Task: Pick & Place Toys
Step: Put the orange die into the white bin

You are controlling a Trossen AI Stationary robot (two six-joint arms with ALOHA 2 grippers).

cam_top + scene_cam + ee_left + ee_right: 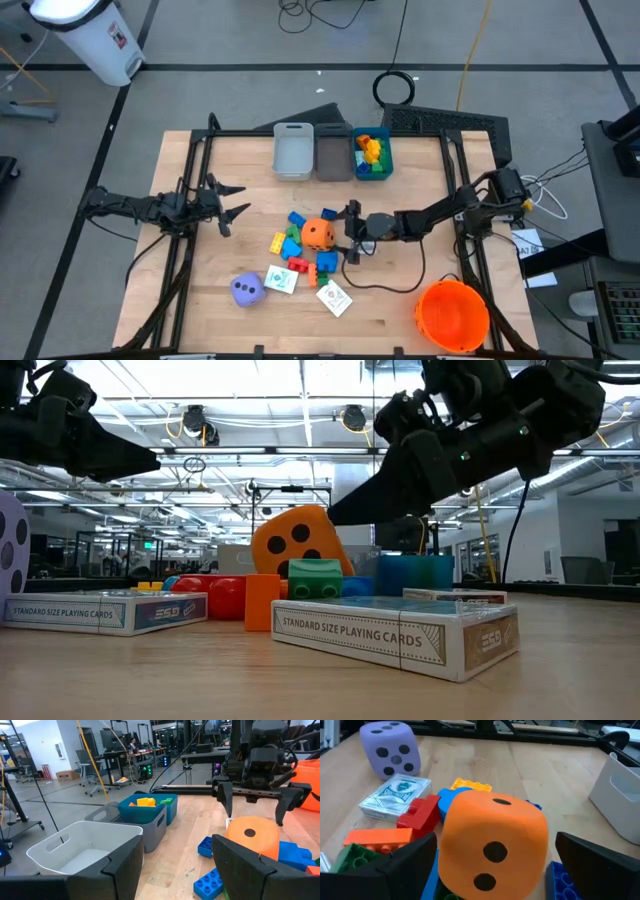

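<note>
DONE: a few plastic blocks lie in the blue bin (372, 165) at the bench's far edge | LEFT: soft orange die (317, 233), purple die (247, 289), cards, blocks mid-bench | right gripper (352, 232) open beside orange die | left gripper (231, 200) part-open, empty, near left edge

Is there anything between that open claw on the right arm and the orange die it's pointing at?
Nothing visible. The right end effector is open, its fingers spread either side of the orange die, with no block or card deck in the gap. The left end effector waits open, off to the side.
</note>
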